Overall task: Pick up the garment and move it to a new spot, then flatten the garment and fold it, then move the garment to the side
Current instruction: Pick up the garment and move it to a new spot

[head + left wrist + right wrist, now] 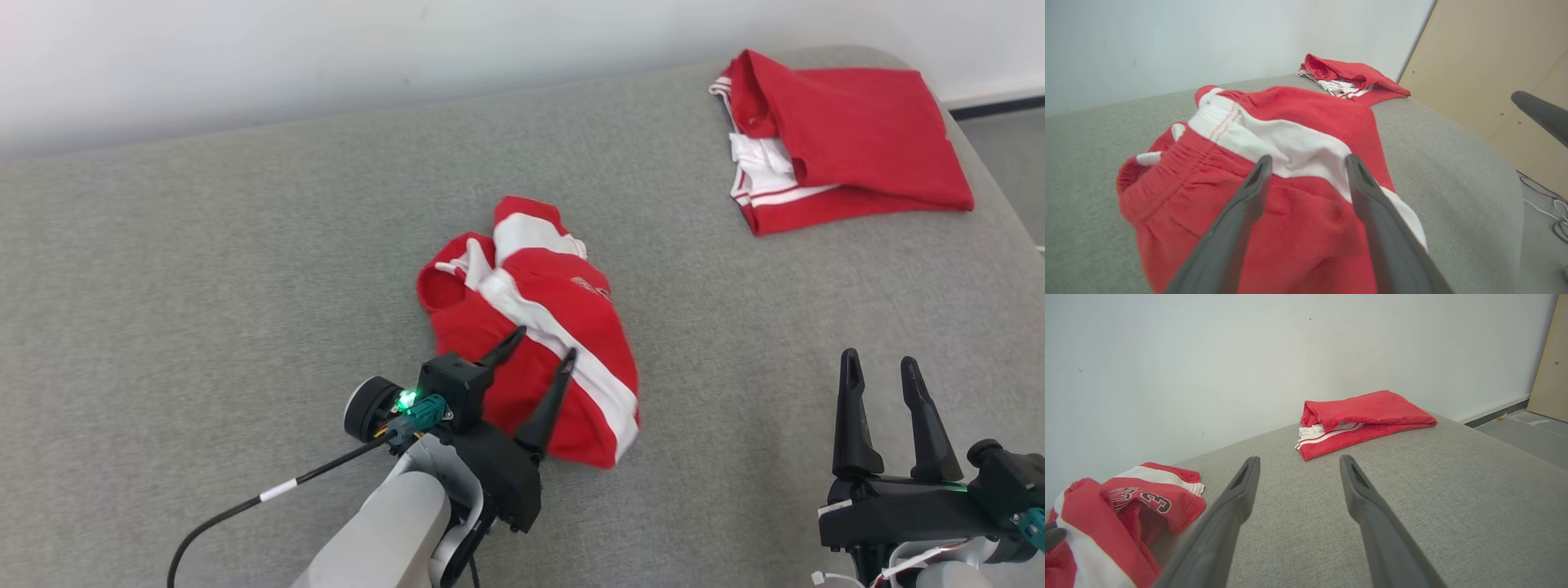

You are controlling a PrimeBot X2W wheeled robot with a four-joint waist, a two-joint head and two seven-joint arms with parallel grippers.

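Note:
The garment (539,286) is a crumpled pair of red shorts with white side bands, lying in a heap mid-surface. It also appears close up in the left wrist view (1306,110) and at the lower left of the right wrist view (1126,498). My left gripper (544,345) is open just over the garment's near part. Its two fingers straddle the white band (1309,159) and nothing is clamped between them. My right gripper (880,359) stands open at the lower right, well clear of the garment, above bare grey fabric (1299,458).
A second red and white garment (857,139) lies folded at the far right corner of the grey padded surface (204,269). A white wall runs behind. A wooden panel (1494,61) and floor cables (1547,204) lie beyond the right edge.

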